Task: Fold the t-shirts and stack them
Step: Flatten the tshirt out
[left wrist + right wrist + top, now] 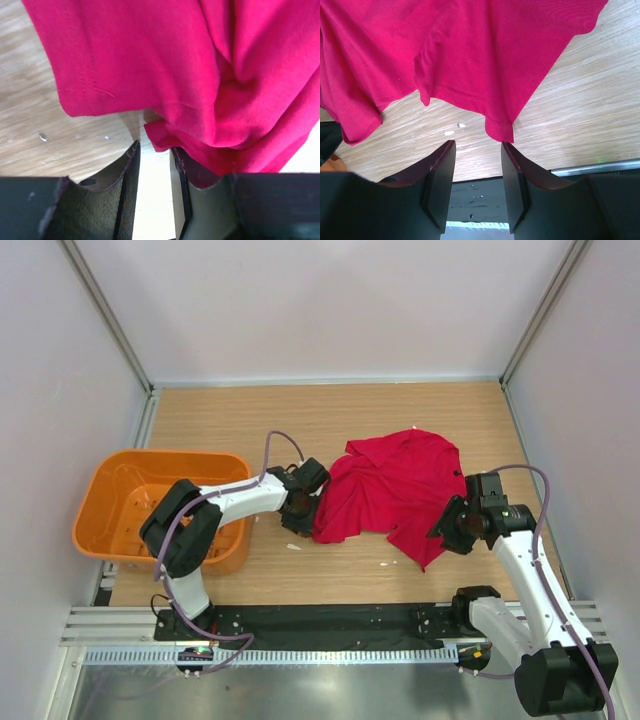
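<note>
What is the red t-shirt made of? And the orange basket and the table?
The red t-shirt looks like soft matte cloth: it wrinkles and shows stitched hems. The orange basket seems smooth plastic, moulded with slots. The table looks like wood, perhaps laminate, by its grain.

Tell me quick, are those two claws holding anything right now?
Left gripper: open, nothing held.
Right gripper: open, nothing held.

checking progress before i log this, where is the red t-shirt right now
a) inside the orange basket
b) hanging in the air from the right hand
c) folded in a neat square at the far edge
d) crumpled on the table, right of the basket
d: the red t-shirt lies rumpled on the wooden table, to the right of the orange basket, which holds no cloth.
</note>
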`<state>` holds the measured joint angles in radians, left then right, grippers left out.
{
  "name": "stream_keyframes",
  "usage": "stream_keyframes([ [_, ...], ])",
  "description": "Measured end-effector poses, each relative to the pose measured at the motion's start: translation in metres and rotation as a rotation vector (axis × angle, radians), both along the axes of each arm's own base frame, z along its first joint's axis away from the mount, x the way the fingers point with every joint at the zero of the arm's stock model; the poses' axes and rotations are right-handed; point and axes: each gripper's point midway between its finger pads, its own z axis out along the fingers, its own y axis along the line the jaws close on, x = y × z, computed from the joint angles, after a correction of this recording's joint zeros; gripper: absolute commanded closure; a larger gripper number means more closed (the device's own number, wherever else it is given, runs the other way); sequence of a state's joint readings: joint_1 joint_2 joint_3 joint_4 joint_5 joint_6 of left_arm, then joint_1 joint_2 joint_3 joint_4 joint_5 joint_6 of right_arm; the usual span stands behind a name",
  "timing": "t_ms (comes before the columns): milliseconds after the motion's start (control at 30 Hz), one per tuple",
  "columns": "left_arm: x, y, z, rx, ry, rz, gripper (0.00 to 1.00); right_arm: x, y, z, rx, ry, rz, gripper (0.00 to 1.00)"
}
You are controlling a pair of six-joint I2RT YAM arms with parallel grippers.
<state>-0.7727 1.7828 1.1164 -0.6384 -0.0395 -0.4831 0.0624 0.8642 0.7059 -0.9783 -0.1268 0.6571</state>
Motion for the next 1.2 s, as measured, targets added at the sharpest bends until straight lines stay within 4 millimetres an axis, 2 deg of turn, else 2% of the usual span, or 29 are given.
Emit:
stream_keyframes([
  [67, 0.003, 0.001, 0.000, -0.007, 0.002, 0.009, 0.70, 0.000, 0.000, 0.001, 0.000, -0.001, 0.000, 0.52],
  [167, 0.007, 0.000, 0.000, -0.020, -0.001, 0.016, 0.79, -0.002, 0.000, 0.001, 0.000, 0.008, 0.000, 0.52],
  [300, 0.010, -0.002, -0.001, -0.025, -0.003, 0.019, 1.00, -0.009, -0.002, -0.003, -0.011, 0.059, -0.003, 0.51],
  [467, 0.018, -0.001, 0.000, -0.001, -0.026, 0.012, 1.00, -0.014, -0.006, -0.007, -0.036, 0.126, -0.012, 0.51],
  [600, 0.022, 0.018, 0.009, 0.101, -0.081, 0.021, 1.00, -0.024, -0.007, -0.016, -0.045, 0.229, -0.022, 0.55],
  [700, 0.020, 0.031, 0.038, 0.134, -0.130, 0.033, 1.00, -0.032, -0.014, -0.023, -0.080, 0.312, -0.051, 0.57],
  [800, 0.020, 0.032, 0.071, 0.087, -0.195, 0.045, 1.00, -0.034, -0.019, -0.023, -0.097, 0.318, -0.086, 0.57],
  [867, 0.019, 0.032, 0.091, 0.047, -0.235, 0.049, 1.00, -0.033, -0.017, -0.024, -0.079, 0.314, -0.101, 0.58],
  [933, 0.019, 0.032, 0.100, 0.022, -0.256, 0.050, 1.00, -0.033, -0.010, -0.030, -0.037, 0.315, -0.115, 0.58],
  [1067, 0.014, 0.031, 0.101, 0.003, -0.242, 0.042, 1.00, -0.042, 0.005, -0.052, 0.056, 0.350, -0.169, 0.58],
  [1200, 0.005, 0.030, 0.097, -0.012, -0.208, 0.033, 1.00, -0.042, 0.014, -0.061, 0.118, 0.330, -0.219, 0.59],
])
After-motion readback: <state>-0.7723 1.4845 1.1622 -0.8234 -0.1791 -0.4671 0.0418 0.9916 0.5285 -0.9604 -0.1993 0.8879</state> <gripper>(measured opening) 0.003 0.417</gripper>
